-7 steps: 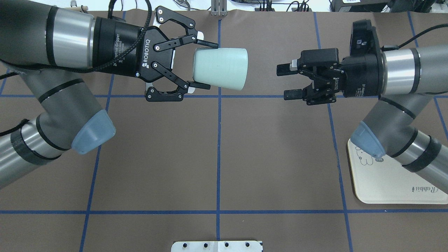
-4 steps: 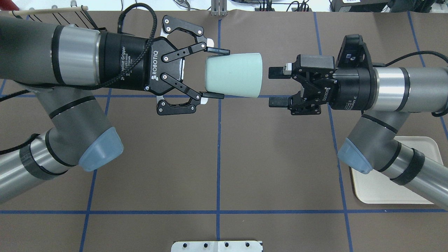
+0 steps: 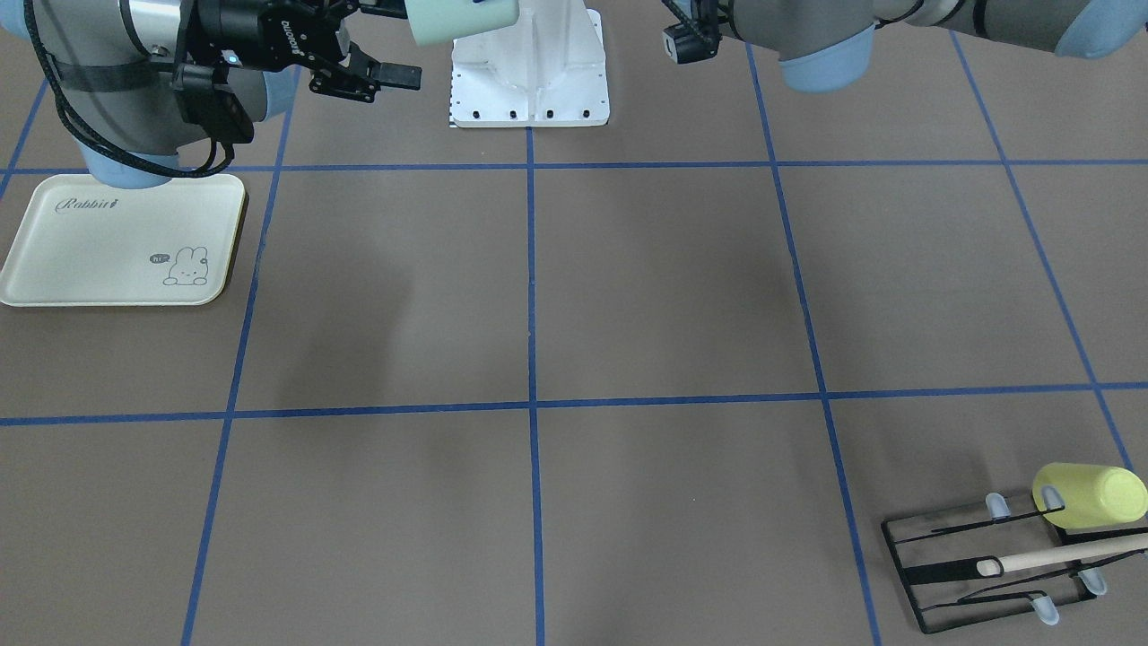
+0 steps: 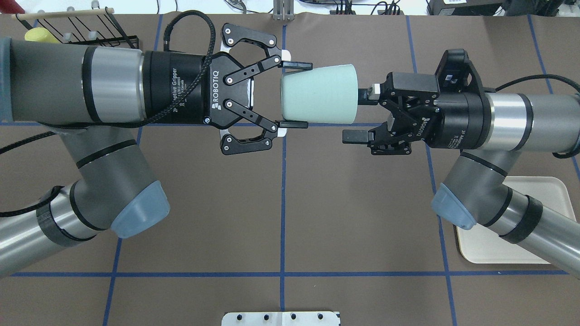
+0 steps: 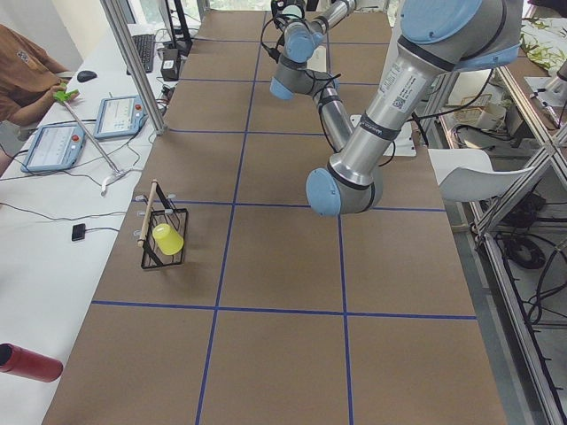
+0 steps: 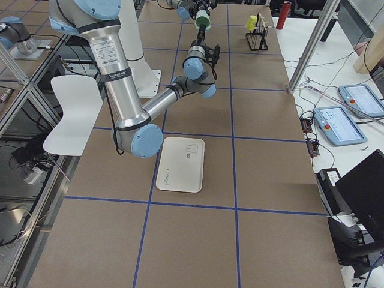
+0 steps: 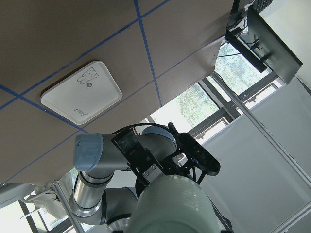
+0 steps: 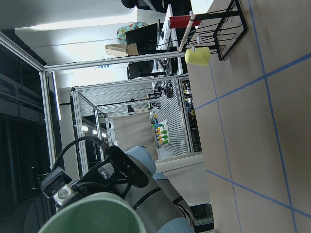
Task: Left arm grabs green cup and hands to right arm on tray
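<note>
My left gripper is shut on the base end of the pale green cup and holds it sideways above the table, with its mouth toward the right arm. My right gripper is open and level with the cup's mouth. Its upper finger reaches the rim and its lower finger stands outside, beside the cup. The front-facing view shows the cup at the top edge, with the right gripper beside it. The cup's rim fills the bottom of the right wrist view. The cream tray lies under the right arm and is empty in the front-facing view.
A yellow cup lies on a black wire rack with a wooden rod at the table's far left corner; it also shows in the overhead view. The white base plate sits at the near edge. Operators' tablets lie beyond the table.
The left arm has carried the cup to the right and the right arm has moved left toward it. The gap has closed and the right gripper's upper finger now meets the rim.
</note>
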Available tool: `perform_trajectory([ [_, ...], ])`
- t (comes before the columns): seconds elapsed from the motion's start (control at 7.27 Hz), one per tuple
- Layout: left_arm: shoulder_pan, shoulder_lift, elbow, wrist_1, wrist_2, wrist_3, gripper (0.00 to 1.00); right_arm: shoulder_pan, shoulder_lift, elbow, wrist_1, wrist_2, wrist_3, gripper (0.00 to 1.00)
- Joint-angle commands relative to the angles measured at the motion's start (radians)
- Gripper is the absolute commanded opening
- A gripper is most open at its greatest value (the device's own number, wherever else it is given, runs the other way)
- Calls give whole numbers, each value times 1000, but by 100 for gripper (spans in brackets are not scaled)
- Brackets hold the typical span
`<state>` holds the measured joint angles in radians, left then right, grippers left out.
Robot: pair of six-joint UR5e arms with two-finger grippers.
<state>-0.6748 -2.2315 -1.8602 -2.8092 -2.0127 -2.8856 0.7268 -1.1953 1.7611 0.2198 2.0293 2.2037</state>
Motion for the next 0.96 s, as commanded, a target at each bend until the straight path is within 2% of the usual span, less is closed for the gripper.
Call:
perform_trajectory([
  [0.0, 33, -16, 1, 0, 41, 2, 0, -18, -1, 0, 42, -3, 2, 89],
  [0.28, 49, -19, 4, 0, 57, 2, 0, -27, -1, 0, 82, -6, 22, 65],
  [0.41, 60, -17, 4, 0, 64, 2, 0, -27, -1, 6, 84, -9, 33, 62],
  [0.83, 61, -17, 3, 0, 65, 2, 0, -27, -7, 8, 113, -15, 34, 33],
])
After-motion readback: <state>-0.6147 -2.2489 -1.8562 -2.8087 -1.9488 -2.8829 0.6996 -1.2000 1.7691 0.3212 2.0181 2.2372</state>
